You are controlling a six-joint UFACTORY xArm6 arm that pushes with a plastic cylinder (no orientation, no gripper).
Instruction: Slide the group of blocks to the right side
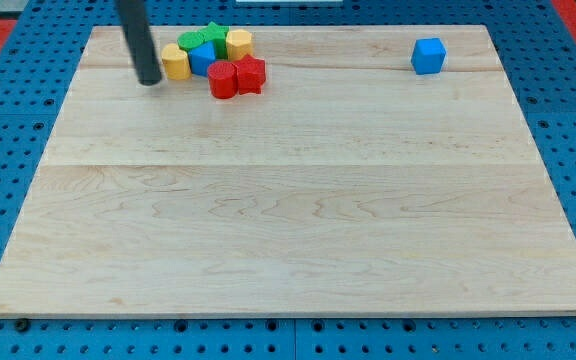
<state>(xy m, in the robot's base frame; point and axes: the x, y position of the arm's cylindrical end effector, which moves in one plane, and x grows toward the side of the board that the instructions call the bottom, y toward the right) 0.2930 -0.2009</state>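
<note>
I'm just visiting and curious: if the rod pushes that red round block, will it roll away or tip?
Probably neither: the red round block stands low on a flat end. It would likely slide on the smooth wooden board, nudging the red block touching it.

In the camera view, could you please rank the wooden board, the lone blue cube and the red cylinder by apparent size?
1. The wooden board, by far the largest.
2 and 3. The lone blue cube and the red cylinder look about alike, so I will not rank them.
</note>
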